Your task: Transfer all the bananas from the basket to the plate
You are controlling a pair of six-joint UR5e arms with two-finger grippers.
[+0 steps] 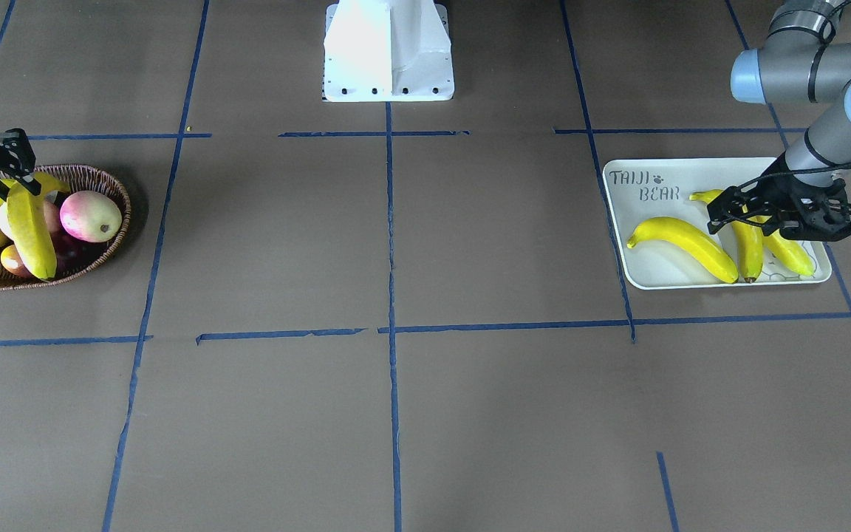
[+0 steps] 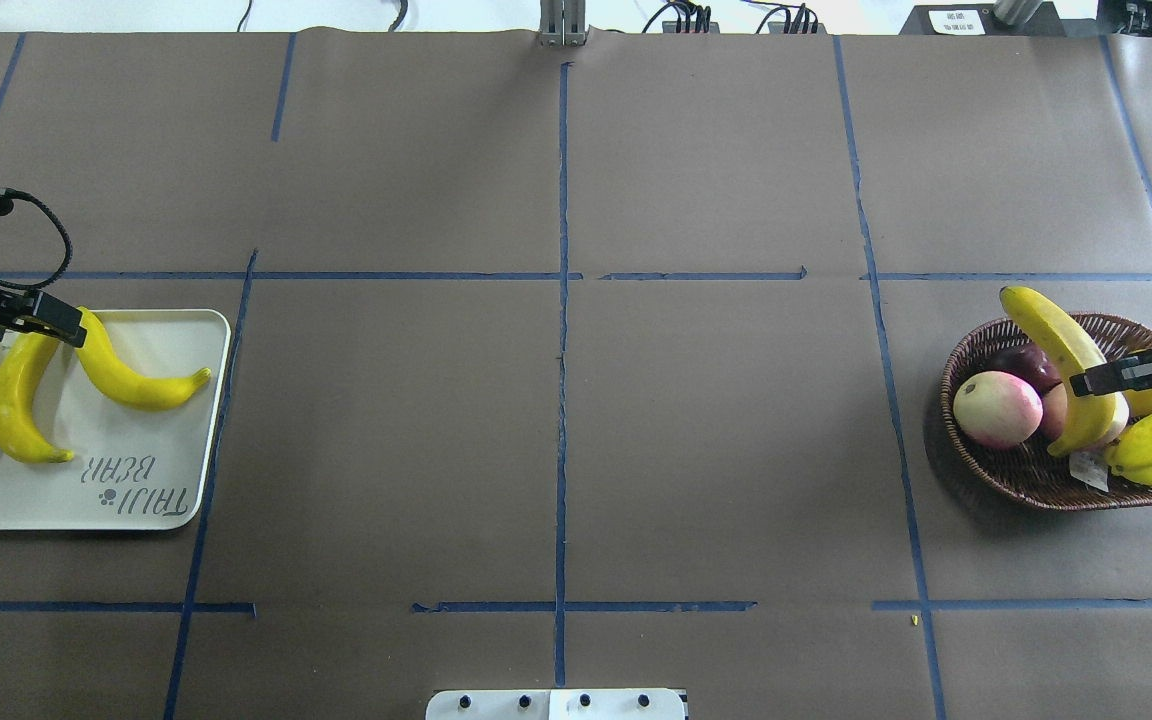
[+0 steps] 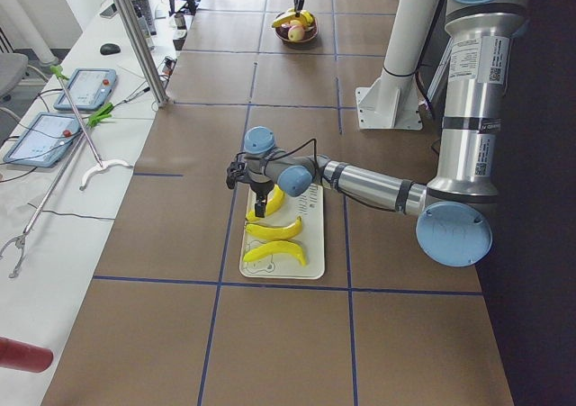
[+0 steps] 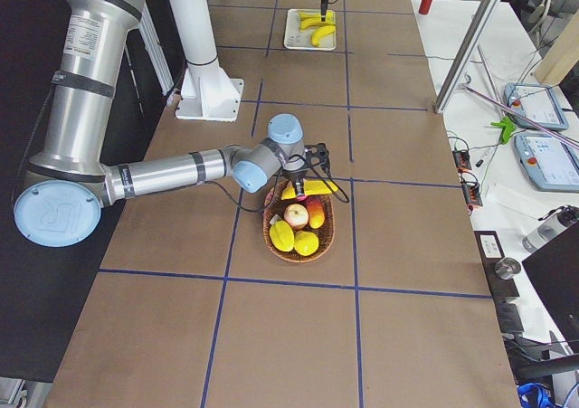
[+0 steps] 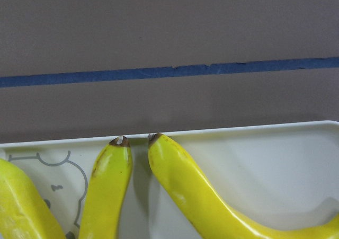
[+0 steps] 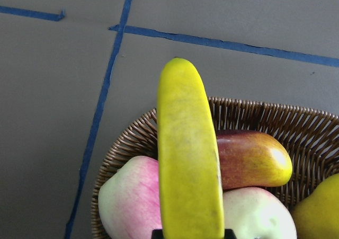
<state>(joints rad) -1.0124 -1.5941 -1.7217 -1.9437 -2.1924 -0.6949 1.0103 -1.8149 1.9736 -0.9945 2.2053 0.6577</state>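
Note:
One banana (image 2: 1061, 345) stands tilted over the dark wicker basket (image 2: 1036, 480). Its far end sticks out past the rim, and my right gripper (image 2: 1096, 380) is shut on its lower half. The right wrist view shows this banana (image 6: 188, 159) running straight up from the jaws. On the other side, the white plate (image 2: 166, 330) holds three bananas (image 2: 136, 380) lying side by side. My left gripper (image 2: 56, 325) hovers low over their far ends, open and empty. The left wrist view shows banana tips (image 5: 119, 143) against the plate rim.
The basket also holds a pink-green apple (image 2: 996, 408), a dark red fruit, and plump yellow fruits (image 2: 1151, 445). The robot's white base (image 1: 388, 52) stands at the table's middle edge. Brown paper with blue tape lines (image 2: 563, 300) stretches between basket and plate.

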